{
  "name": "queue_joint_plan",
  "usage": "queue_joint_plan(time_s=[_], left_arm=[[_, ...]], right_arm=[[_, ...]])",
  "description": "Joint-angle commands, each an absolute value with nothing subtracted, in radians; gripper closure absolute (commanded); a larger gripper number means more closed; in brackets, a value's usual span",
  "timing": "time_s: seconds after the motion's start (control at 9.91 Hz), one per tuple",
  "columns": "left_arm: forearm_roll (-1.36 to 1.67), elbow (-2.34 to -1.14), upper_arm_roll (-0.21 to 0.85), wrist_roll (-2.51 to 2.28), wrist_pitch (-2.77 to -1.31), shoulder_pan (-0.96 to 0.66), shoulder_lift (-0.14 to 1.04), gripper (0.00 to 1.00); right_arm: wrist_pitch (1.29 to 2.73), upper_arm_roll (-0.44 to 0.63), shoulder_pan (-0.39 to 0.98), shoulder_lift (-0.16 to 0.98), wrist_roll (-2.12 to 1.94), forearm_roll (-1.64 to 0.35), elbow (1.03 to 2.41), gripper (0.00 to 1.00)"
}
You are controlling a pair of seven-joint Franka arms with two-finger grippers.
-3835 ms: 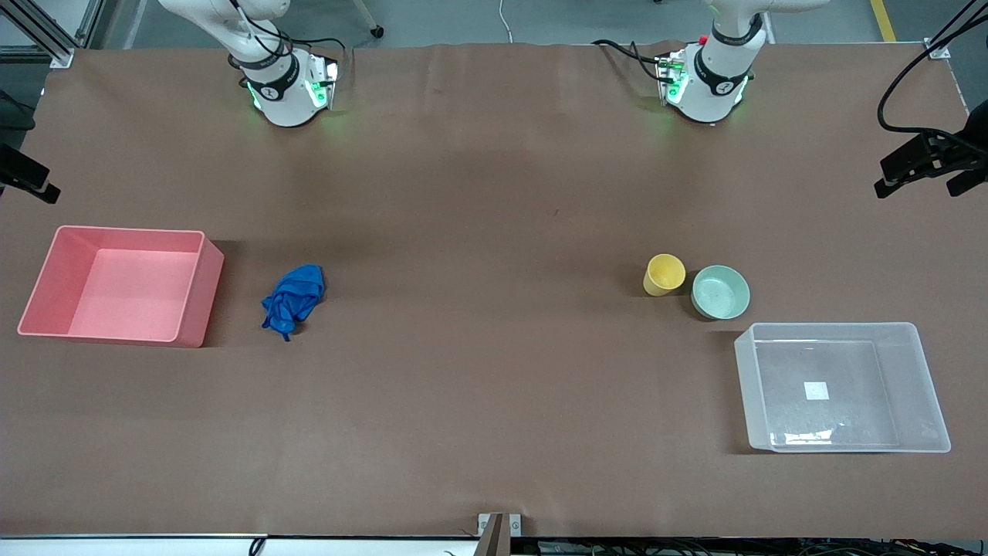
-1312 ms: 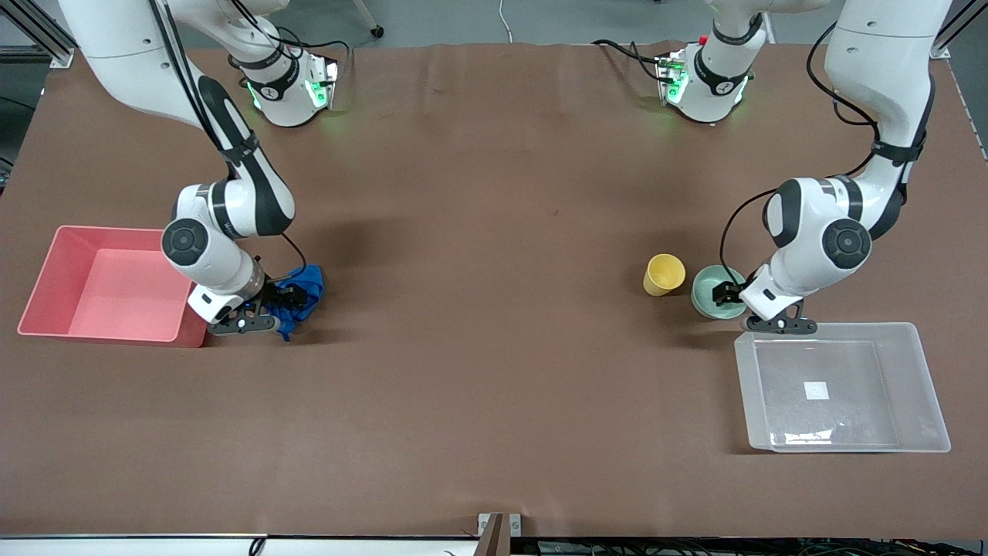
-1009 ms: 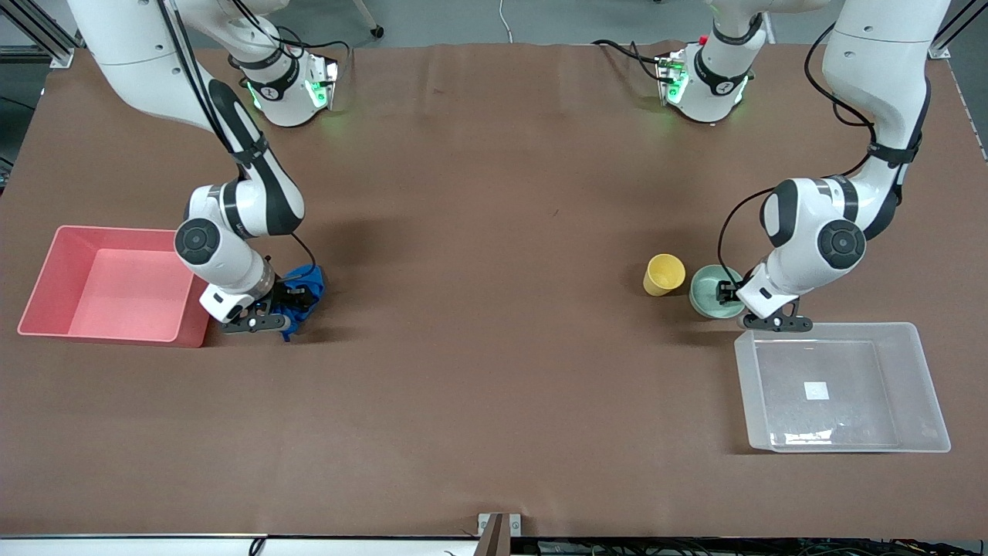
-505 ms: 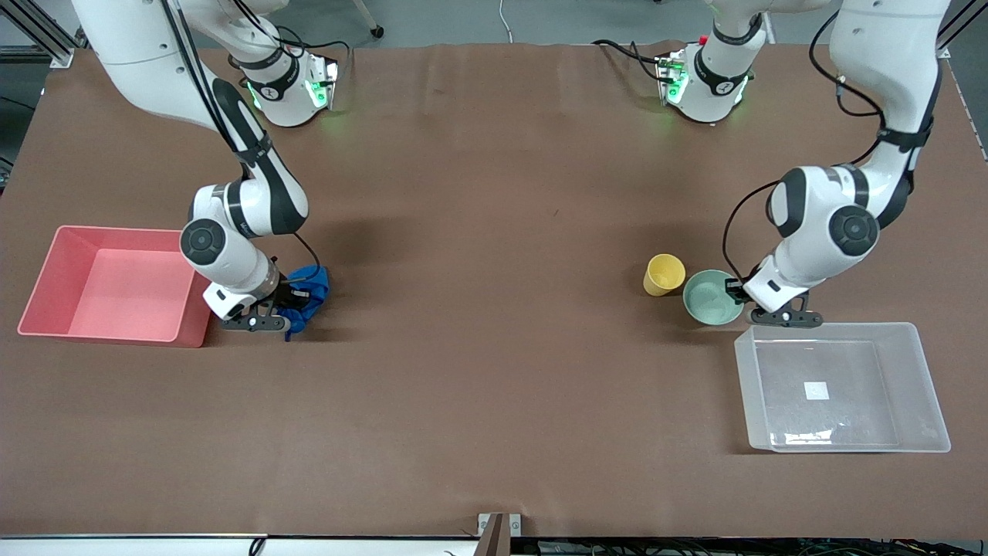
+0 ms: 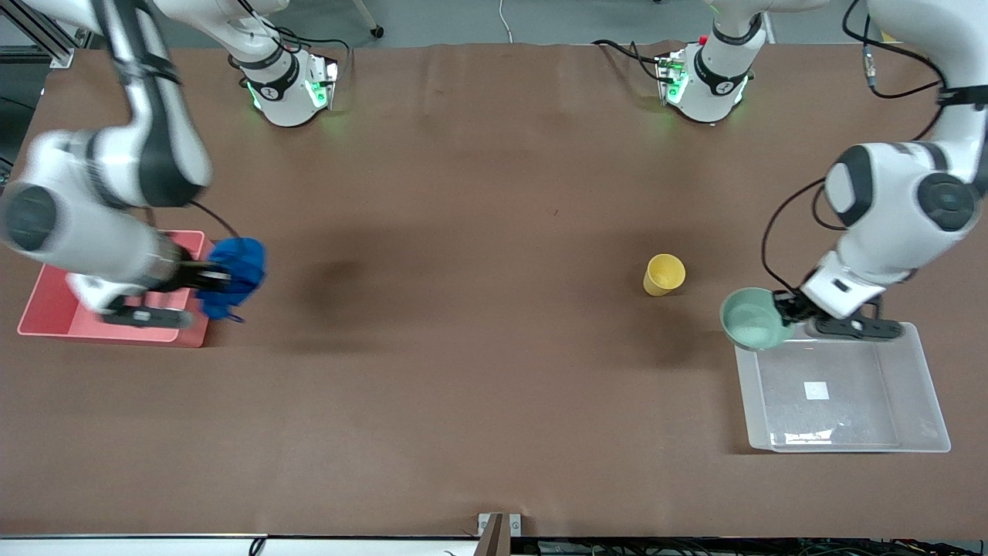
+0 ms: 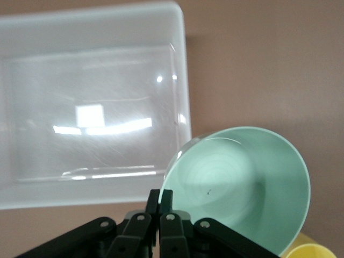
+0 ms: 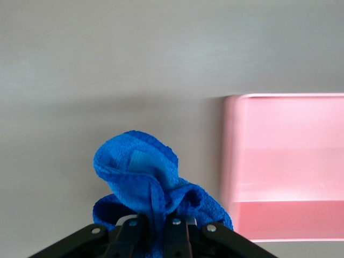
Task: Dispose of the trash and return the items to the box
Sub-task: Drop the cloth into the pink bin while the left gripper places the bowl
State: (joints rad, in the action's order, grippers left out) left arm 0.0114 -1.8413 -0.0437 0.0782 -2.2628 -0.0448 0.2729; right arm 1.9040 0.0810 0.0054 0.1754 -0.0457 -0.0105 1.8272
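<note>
Both loads have left the worktop (image 5: pixel 494 401). My right hand (image 5: pixel 202 279) clamps the crumpled blue cloth wad (image 5: pixel 234 267) at the pink opaque bin's (image 5: pixel 46 309) edge. My left hand (image 5: pixel 787 306) pinches the pale mint-green bowl (image 5: pixel 750 318) over the clear plastic tub's (image 5: pixel 922 386) corner. The yellow plastic cup (image 5: pixel 664 274) remains.

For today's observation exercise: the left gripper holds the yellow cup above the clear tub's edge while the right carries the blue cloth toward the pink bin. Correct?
Not quite. The left gripper holds the mint-green bowl, not the yellow cup, which stands on the table. The left wrist view shows this. The rest holds.
</note>
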Motion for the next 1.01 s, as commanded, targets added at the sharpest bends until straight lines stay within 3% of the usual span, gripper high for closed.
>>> queue_joint_plan(time_s=[0.0, 0.2, 0.4, 0.5, 0.61, 0.71, 0.81, 0.91], left_arm=[[0.02, -1.511, -0.075, 0.135, -2.151, -0.035, 0.537, 1.0], [0.165, -1.445, -0.153, 0.251, -2.161, -0.023, 0.656, 1.0], [0.244, -1.424, -0.193, 0.357, -2.184, -0.018, 0.73, 1.0], [0.245, -1.424, -0.196, 0.363, -2.222, -0.006, 0.754, 1.0], [0.247, -1.427, -0.196, 0.362, -2.258, -0.003, 0.779, 0.99], [0.247, -1.43, -0.196, 0.361, -2.298, -0.003, 0.797, 0.95], [0.248, -1.431, -0.196, 0.359, -2.322, -0.003, 0.807, 0.87], [0.247, -1.431, -0.196, 0.345, -2.33, -0.005, 0.805, 0.62]], right_arm=[[1.991, 0.066, -0.225, 0.204, -0.339, -0.011, 1.868, 0.99], [2.18, 0.064, -0.337, 0.285, -0.464, -0.012, 1.983, 0.99], [2.3, 0.063, -0.328, 0.352, -0.463, -0.017, 2.046, 0.97], [2.342, 0.063, -0.333, 0.394, -0.462, -0.015, 2.046, 0.9], [2.344, 0.061, -0.328, 0.406, -0.462, -0.018, 2.051, 0.69], [2.345, 0.06, -0.325, 0.407, -0.462, -0.018, 2.063, 0.26], [2.347, 0.06, -0.324, 0.407, -0.465, -0.017, 2.054, 0.0], [2.336, 0.058, -0.322, 0.403, -0.471, -0.015, 2.033, 0.0]])
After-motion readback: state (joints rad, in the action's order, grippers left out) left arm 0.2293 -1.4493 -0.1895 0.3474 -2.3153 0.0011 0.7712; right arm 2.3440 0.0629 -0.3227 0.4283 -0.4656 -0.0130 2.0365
